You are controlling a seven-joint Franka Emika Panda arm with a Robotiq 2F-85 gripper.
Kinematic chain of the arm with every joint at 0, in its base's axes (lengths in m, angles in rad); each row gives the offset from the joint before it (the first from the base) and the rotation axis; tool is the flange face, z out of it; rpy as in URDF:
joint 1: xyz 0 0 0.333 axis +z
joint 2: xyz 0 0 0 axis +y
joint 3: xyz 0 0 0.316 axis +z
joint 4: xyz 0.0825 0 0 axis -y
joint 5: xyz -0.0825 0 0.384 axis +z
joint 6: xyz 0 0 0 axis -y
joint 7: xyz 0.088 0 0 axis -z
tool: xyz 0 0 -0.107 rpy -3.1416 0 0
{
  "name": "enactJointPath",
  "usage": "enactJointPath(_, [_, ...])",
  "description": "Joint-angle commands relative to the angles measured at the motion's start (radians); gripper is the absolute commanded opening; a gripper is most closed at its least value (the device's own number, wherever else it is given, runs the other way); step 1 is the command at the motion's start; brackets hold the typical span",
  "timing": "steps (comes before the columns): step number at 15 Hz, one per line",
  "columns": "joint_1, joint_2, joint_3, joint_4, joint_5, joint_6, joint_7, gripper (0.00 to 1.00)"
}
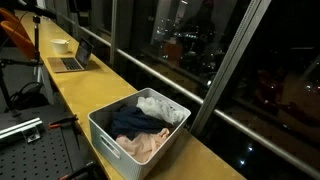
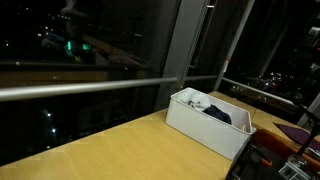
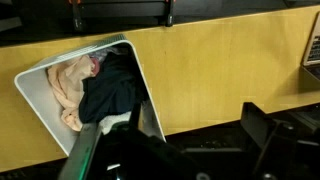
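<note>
A white bin sits on the wooden counter in both exterior views. It holds a pink cloth, a dark navy cloth and a white-grey cloth. In the wrist view the bin lies at the left, with the pink cloth and the navy cloth inside. My gripper is open and empty. Its dark fingers are spread wide above the counter's window-side edge, just right of the bin. I cannot make out the gripper in the exterior views.
The counter runs along a dark window with a metal rail. A laptop and a pale bowl stand at its far end. A perforated metal plate lies below the counter's edge. A dark object is at the wrist view's right edge.
</note>
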Motion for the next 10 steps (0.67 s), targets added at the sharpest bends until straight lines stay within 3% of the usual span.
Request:
enactJointPath(1, [-0.014,0.001,0.01,0.002,0.007,-0.003,-0.007,1.0])
enactJointPath(10, [-0.014,0.01,0.01,0.008,0.004,-0.001,-0.01,1.0])
